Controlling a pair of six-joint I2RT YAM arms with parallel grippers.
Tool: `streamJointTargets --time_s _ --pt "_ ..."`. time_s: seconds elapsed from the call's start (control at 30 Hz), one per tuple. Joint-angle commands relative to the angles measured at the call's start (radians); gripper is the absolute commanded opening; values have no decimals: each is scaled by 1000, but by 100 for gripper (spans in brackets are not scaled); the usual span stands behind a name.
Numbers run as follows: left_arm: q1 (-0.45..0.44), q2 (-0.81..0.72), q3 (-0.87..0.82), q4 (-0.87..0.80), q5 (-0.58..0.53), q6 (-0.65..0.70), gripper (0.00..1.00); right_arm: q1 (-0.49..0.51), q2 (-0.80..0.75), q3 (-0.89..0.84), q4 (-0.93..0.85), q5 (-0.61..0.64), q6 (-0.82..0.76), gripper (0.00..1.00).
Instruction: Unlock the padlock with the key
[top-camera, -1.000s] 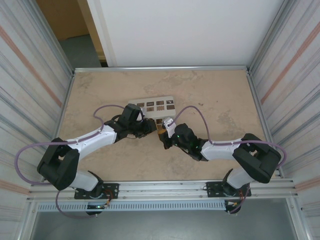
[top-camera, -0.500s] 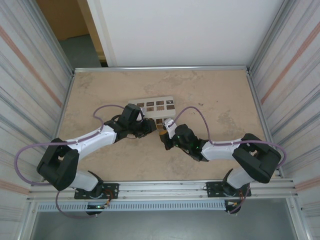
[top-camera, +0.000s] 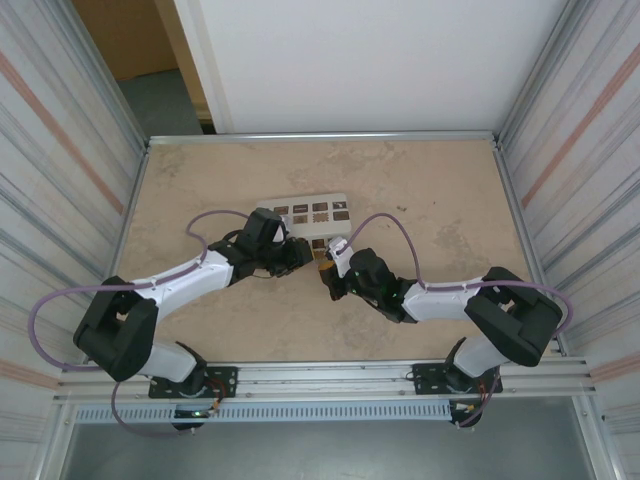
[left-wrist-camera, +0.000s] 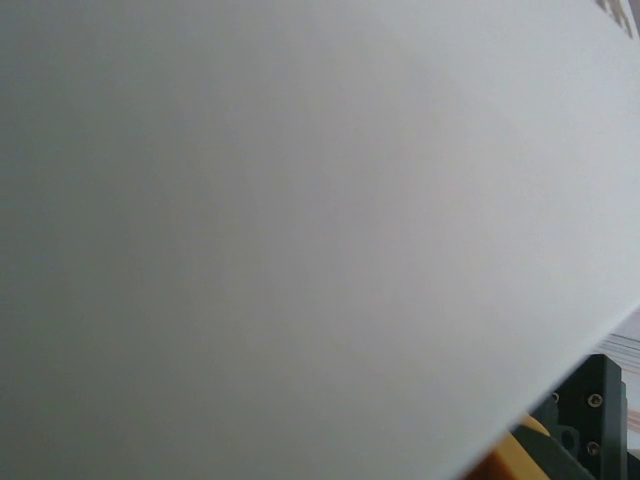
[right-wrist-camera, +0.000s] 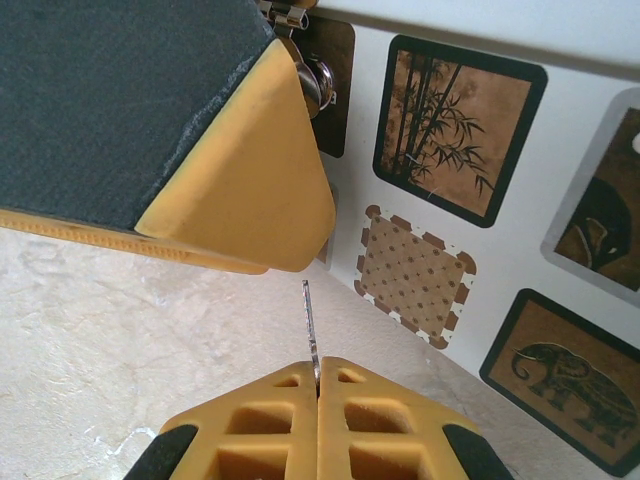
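from above, the left gripper (top-camera: 300, 256) and right gripper (top-camera: 326, 266) meet at the white box (top-camera: 312, 210)'s near edge. the right wrist view adds detail: the padlock (right-wrist-camera: 314, 80) is only grey metal behind the left gripper's yellow finger (right-wrist-camera: 250, 170), and i cannot tell that gripper's grip. the right fingers (right-wrist-camera: 260, 430), pressed together, pinch the key (right-wrist-camera: 310, 320), whose tip sits just below that finger.

We see the key (right-wrist-camera: 310, 325) as thin bright metal, the right claw (right-wrist-camera: 318, 372) as matt yellow plastic — the surface (right-wrist-camera: 110, 330) looks like mottled, smooth stone, and the white box (right-wrist-camera: 510, 255) smooth, printed with patterned squares.
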Motion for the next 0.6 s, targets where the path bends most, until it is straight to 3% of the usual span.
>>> streamJointTargets --time_s 0.0,0.57 --pt "-9 -50 -8 26 15 -10 14 -7 -2 32 28 0 -23 0" --pt "-10 -50 -8 26 16 -10 14 -7 24 54 43 -43 -23 0"
